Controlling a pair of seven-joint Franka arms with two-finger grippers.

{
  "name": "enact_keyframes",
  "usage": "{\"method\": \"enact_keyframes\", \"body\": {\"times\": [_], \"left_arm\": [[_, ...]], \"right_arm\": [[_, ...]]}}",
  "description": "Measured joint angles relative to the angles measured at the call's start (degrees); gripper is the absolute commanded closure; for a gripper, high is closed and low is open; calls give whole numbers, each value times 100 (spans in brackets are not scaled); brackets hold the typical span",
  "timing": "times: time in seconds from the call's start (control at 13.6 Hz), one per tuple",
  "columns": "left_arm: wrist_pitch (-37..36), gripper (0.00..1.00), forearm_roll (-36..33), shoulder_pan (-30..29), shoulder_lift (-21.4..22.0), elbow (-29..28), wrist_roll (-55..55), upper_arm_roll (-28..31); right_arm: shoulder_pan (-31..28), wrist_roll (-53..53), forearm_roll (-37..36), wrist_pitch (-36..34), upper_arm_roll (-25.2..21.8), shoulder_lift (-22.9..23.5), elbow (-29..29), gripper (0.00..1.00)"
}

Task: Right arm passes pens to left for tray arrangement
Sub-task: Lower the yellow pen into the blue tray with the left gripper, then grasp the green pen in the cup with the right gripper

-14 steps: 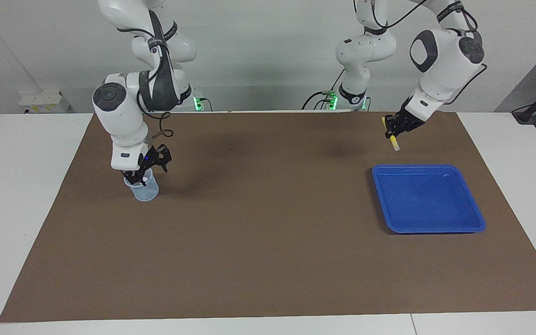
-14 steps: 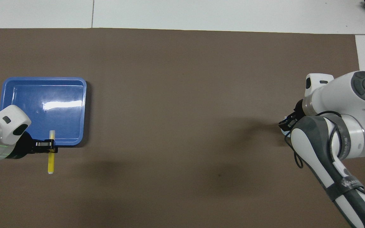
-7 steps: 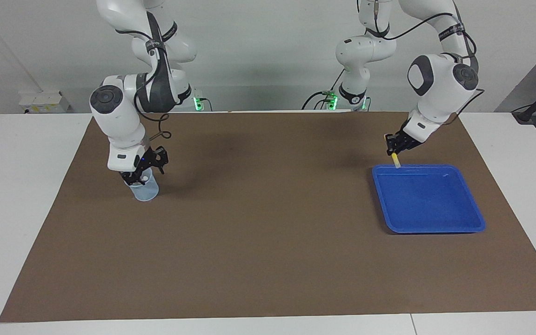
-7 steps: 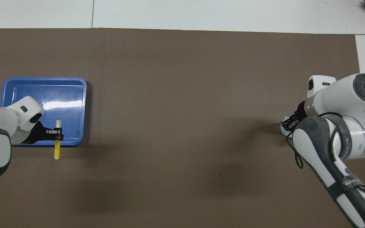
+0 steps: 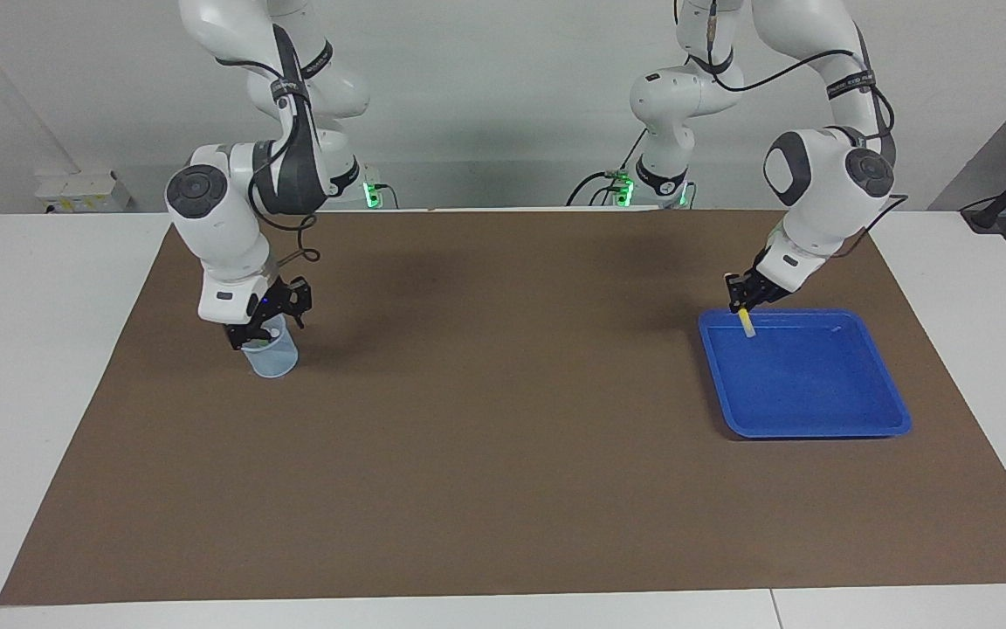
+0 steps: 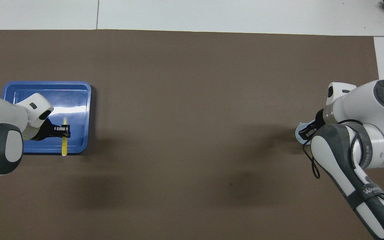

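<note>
From my remote desk, both arms are at work over the brown mat that covers the table. The left arm reaches down at its own end, and just under its gripper sits the blue tray, whose floor just inside the edge nearest the robots lies directly below the fingertips. The right arm hangs at the other end, well apart from all that. Its gripper is down at the mouth of a small pale cup, the tips at the rim; its fingers stand a little over half open, but I cannot tell whether they have anything. The left gripper is clamped tight across a yellow pen, which slants down from the fingers with its pale end lowest, over the tray's floor just inside the rim. From overhead the pen runs across the tray's near edge below the gripper.
</note>
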State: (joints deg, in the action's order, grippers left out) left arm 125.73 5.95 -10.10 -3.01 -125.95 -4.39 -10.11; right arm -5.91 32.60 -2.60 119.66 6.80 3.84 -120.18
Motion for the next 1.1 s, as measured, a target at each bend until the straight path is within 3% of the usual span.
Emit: {"method": "enact_keyframes", "body": {"times": [0.22, 0.44, 0.96, 1.03, 1.1], "left_arm": [[278, 100, -39, -2, -417, 165, -1, 10], [467, 100, -277, -10, -718, 303, -1, 35], [790, 100, -308, -76, -994, 384, -1, 47], [790, 91, -322, -76, -993, 384, -1, 44], [791, 61, -358, -76, -993, 384, -1, 36]], "right_arm": [[-191, 110, 0, -31, 6, -6, 2, 40], [-320, 184, 0, -91, 6, -30, 4, 28], [-453, 211, 0, -494, 2, -103, 12, 28], [-461, 279, 0, -494, 2, -103, 12, 28], [-484, 333, 0, -494, 2, -103, 12, 27]]}}
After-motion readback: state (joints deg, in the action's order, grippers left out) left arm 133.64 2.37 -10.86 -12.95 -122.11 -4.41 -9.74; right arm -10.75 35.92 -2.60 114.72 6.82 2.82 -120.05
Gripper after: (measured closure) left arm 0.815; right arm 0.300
